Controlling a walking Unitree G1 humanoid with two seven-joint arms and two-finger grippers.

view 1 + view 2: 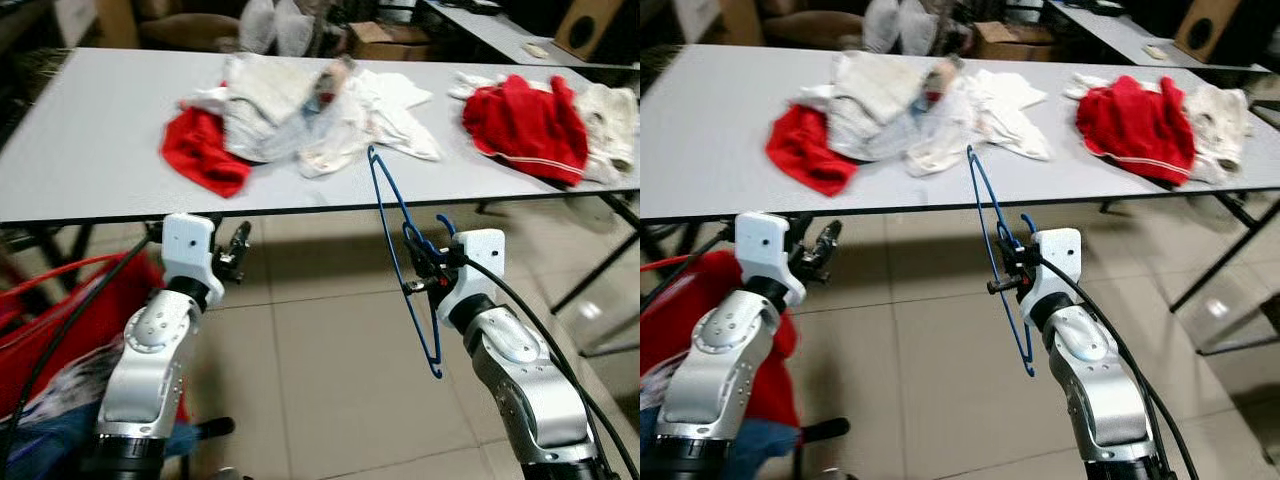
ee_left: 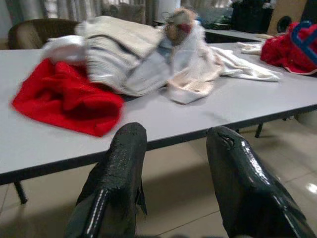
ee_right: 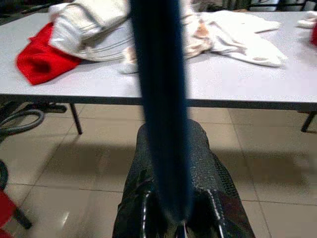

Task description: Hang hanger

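Your right hand (image 1: pixel 425 268) is clamped on the thin blue hanger (image 1: pixel 400 240), held upright just before the tabletop (image 1: pixel 90 150) edge, left hand (image 2: pixel 173 183) apart and empty: judge it light, stiff and slippery wire, best gripped near the hook.

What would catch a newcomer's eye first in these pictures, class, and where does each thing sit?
First, the thin blue wire hanger, held on edge in the right gripper in front of the long grey table. Next, the heap of white and cream clothes with a red garment at its left side, mid-table, and a second red garment toward the table's right end. The left gripper hangs open before the table edge.
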